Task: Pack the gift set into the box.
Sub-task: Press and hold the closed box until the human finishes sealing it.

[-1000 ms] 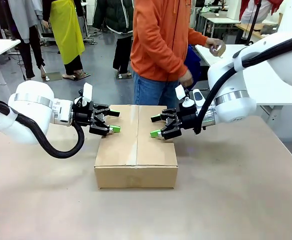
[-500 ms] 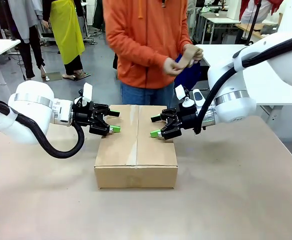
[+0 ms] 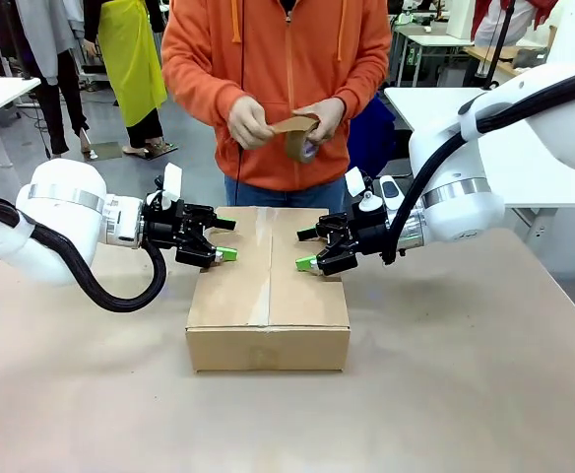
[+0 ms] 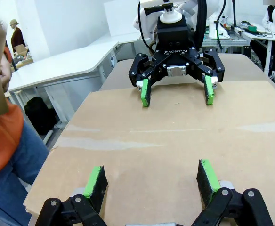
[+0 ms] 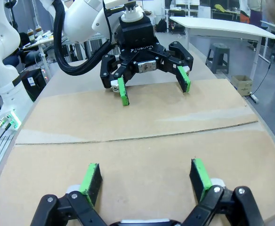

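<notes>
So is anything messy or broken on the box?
Nothing stands out. The box sits square on the table, its flaps shut flat and undented. Both open grippers, left gripper and right gripper, press its top while the person's hands hold a tape roll.

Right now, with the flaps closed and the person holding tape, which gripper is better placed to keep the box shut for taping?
Neither clearly: the left gripper and the right gripper, both open, mirror each other on the box flaps, either side of the seam. The person's hands hold the tape roll above the far edge.
</notes>
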Controlling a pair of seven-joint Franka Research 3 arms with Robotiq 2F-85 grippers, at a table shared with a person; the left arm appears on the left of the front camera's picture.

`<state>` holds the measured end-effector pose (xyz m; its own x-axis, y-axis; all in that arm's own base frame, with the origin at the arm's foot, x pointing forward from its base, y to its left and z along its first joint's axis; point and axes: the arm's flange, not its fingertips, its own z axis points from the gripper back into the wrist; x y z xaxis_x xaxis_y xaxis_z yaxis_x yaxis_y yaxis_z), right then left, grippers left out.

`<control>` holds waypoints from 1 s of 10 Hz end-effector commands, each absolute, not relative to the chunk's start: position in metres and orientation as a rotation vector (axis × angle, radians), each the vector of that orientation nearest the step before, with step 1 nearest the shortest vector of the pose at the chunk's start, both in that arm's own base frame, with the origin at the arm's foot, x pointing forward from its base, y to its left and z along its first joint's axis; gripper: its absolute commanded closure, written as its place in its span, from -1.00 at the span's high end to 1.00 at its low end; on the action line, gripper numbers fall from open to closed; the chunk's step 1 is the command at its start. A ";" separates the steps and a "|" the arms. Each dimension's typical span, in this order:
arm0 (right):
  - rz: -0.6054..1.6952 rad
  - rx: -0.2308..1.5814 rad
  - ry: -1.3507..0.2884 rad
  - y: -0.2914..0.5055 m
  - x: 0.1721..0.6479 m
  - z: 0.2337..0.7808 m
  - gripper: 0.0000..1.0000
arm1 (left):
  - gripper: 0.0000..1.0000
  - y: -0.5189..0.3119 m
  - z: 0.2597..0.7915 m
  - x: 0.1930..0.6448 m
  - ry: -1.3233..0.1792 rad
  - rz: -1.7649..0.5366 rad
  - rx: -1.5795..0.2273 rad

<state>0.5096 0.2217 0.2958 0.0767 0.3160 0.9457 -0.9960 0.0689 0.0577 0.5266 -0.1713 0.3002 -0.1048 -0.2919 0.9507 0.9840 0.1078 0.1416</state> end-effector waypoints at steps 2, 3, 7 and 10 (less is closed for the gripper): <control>1.253 0.961 -0.944 0.221 0.509 0.293 1.00 | 1.00 -0.170 0.296 0.525 -1.144 -1.323 -0.839; 1.253 0.961 -0.944 0.221 0.509 0.293 1.00 | 1.00 -0.170 0.296 0.525 -1.144 -1.323 -0.839; 1.253 0.961 -0.944 0.221 0.509 0.293 1.00 | 1.00 -0.170 0.296 0.525 -1.144 -1.323 -0.839; 1.253 0.961 -0.944 0.221 0.509 0.293 1.00 | 1.00 -0.170 0.296 0.525 -1.144 -1.323 -0.839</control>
